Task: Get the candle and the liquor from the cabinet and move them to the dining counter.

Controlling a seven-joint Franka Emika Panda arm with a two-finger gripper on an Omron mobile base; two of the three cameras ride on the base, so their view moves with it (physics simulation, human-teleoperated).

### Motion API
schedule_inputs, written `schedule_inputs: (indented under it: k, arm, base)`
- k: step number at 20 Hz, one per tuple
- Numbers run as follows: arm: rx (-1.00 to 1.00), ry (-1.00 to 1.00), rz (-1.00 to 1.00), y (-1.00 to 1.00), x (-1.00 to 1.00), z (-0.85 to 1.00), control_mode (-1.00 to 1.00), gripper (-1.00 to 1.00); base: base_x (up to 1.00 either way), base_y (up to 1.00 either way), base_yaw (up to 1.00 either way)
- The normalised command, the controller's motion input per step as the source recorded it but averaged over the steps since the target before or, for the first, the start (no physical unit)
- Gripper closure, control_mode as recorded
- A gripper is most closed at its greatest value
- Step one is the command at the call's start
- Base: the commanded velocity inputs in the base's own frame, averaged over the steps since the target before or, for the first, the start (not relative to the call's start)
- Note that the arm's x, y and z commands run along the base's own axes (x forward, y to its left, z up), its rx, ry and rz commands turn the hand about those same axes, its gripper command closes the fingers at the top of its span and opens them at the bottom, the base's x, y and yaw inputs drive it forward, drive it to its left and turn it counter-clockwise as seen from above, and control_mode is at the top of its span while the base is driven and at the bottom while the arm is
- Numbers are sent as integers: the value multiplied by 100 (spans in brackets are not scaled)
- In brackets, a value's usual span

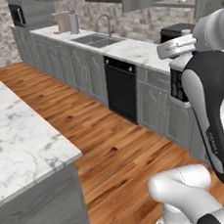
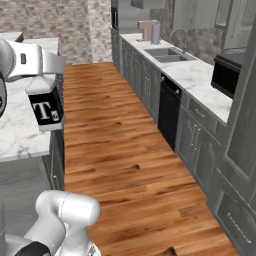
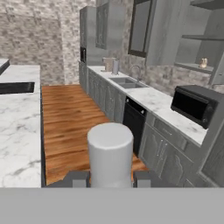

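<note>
A wood-plank floor (image 1: 113, 148) ran beside the black dishwasher (image 1: 121, 88); beyond it sat a sink (image 1: 96, 39), backed by a brick wall (image 1: 138, 22).

candle (image 3: 202, 63) sits on the open cabinet's shelf (image 3: 192, 67).

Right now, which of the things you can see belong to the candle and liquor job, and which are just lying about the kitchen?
For the job: liquor, gripped in the shut end effector; candle on the open cabinet shelf; dining counter.
Lying about: microwave; sink; dishwasher.
</note>
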Motion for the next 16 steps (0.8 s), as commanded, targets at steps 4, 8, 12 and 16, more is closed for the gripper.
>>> schedule_inputs:
  k: [4, 8, 12, 16]
  arm:
    - [0, 0, 0, 0, 0, 0, 100, 100]
    - [0, 0, 0, 0, 0, 0, 100, 100]
    - [0, 0, 0, 0, 0, 0, 100, 100]
    - [0, 0, 0, 0, 0, 0, 100, 100]
  base:
    - [-35, 85, 0]
    - [-31, 91, 0]
    - [12, 100, 5]
    - [7, 100, 23]
